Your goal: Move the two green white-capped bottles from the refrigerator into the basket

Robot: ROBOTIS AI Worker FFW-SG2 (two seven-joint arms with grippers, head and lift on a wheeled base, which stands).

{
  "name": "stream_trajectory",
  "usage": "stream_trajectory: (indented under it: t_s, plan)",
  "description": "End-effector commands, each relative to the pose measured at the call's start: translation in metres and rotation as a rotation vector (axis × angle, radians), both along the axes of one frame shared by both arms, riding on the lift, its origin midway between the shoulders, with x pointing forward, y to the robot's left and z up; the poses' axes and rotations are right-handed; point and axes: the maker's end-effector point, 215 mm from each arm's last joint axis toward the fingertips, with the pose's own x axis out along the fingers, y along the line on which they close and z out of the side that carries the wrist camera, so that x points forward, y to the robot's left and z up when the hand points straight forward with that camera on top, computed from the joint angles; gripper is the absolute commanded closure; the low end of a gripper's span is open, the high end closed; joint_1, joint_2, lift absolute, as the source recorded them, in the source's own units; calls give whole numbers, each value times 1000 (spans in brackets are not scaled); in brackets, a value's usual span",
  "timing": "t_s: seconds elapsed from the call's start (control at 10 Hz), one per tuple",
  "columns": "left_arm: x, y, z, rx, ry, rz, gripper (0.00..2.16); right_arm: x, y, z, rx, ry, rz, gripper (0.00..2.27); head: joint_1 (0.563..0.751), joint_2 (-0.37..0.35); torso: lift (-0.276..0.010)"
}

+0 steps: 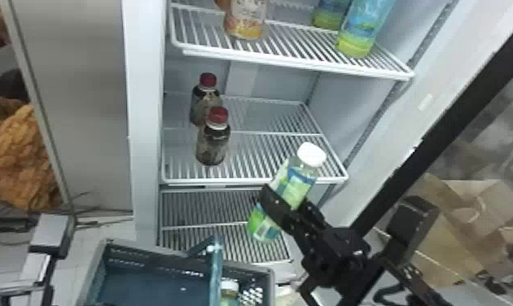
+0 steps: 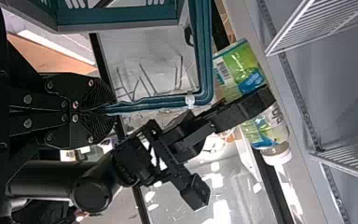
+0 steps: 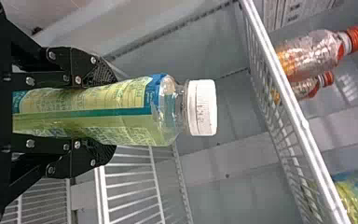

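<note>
Bottle [image 1: 296, 183], label [image 2: 233, 65] apparently barcoded, clamped in right gripper [image 1: 286, 196]; left gripper [image 2: 111, 110] pinches basket handle [image 2: 203, 56].

The tall, cylindrical green white-capped bottle [image 3: 98, 109] looks like smooth, clear plastic with a glossy label; its ridged white cap [image 3: 203, 107] is plain plastic. The flat white wire shelf [image 1: 288, 64] resembles smooth coated metal, the rectangular blue-grey basket [image 1: 154, 270] moulded plastic. The bunched orange heap [image 1: 19, 154] looks rough and clothlike.
</note>
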Motion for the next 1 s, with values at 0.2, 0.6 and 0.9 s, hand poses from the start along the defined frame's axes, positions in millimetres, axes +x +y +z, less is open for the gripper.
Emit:
stream_trajectory:
  t_s: [0.2, 0.6, 0.9]
  plan:
    - [1, 2, -1, 3, 0, 7, 1161, -54, 26, -13, -13, 145, 78, 861, 695, -350, -263]
    - [1, 3, -2, 10, -2, 6, 1161, -82, 43, -50, 19, 276, 138, 863, 695, -350, -263]
    - [2, 3, -3, 14, -3, 7, 1161, -103, 49, -83, 25, 393, 168, 863, 695, -350, -263]
